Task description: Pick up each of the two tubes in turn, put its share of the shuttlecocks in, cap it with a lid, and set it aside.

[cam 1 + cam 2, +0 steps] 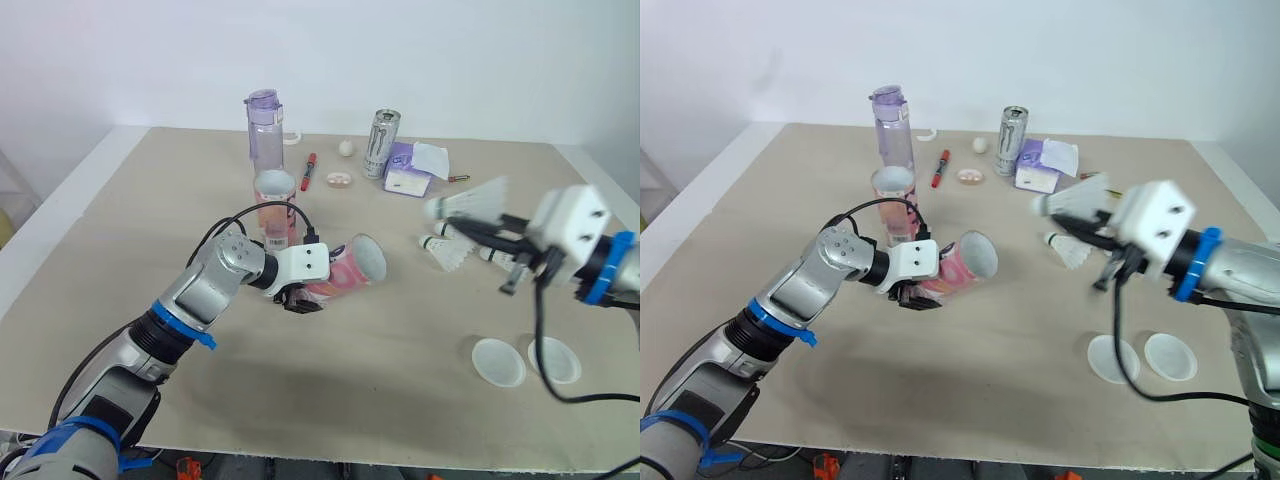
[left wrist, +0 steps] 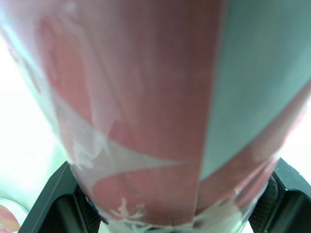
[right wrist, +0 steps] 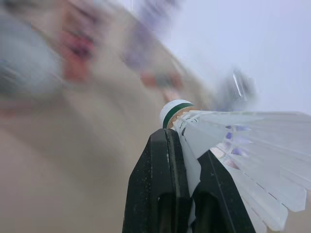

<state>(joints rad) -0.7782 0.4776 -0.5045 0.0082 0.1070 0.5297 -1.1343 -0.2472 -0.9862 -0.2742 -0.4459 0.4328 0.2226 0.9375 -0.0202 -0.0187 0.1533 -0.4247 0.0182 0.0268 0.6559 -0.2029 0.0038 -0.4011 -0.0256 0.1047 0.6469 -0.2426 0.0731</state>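
Left end effector clamping pink tube, tilted

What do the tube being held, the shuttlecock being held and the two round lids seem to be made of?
The held tube: likely thin glossy plastic, pink-and-white print; light glows through it. The held shuttlecock: white feather-like vanes, possibly real feather, on a white tip with green band. The lids: translucent whitish plastic, probably; the table shows faintly through.
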